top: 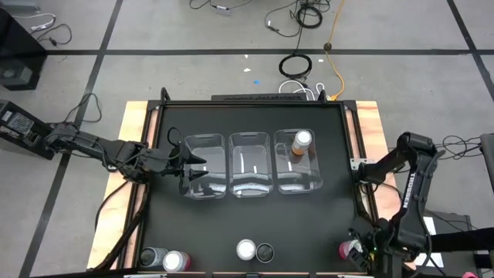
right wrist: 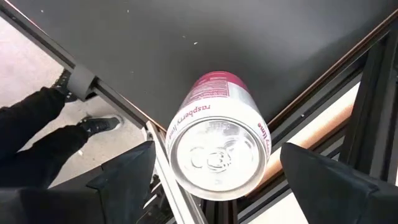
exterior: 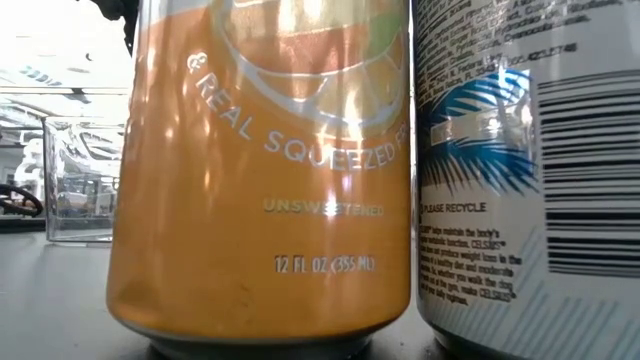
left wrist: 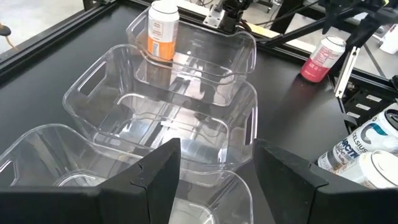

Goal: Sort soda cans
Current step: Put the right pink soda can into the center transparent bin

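Note:
Three clear bins stand in a row mid-table. An orange soda can stands upright in the right-hand bin. At the near right corner stands a pink-red can. My right gripper hangs over it, pointing down and open, a finger on either side of the silvery top. Along the near edge stand a dark can, a pink can, an orange can and a dark can. My left gripper is open with nothing in it above the left bin.
In the low view the orange can and a black-and-white can fill the picture. A black frame rail and the table's corner run close by the pink-red can. A person's legs stand on the floor beside that corner.

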`<action>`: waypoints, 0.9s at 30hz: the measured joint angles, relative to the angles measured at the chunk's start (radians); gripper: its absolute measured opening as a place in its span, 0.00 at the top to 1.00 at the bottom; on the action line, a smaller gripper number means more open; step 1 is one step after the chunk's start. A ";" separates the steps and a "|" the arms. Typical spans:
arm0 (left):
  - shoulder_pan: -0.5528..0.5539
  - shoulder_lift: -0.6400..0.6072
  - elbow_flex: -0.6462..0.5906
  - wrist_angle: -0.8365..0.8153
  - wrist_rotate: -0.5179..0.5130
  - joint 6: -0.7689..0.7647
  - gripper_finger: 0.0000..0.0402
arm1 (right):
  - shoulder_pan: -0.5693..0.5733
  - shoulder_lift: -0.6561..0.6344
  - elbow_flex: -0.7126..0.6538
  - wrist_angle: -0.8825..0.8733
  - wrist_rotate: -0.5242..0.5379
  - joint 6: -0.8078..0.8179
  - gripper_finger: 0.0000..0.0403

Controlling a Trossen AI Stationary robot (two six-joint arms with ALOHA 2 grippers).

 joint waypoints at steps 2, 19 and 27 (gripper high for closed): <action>0.000 0.000 0.000 0.000 0.000 0.000 0.47 | 0.006 0.007 0.000 0.000 0.001 -0.007 0.16; 0.000 0.000 0.000 0.000 0.000 -0.003 0.47 | 0.012 0.040 0.000 0.033 0.001 -0.080 0.16; 0.000 0.000 0.000 0.000 0.000 -0.002 0.47 | 0.012 0.123 0.000 0.021 -0.039 -0.109 0.16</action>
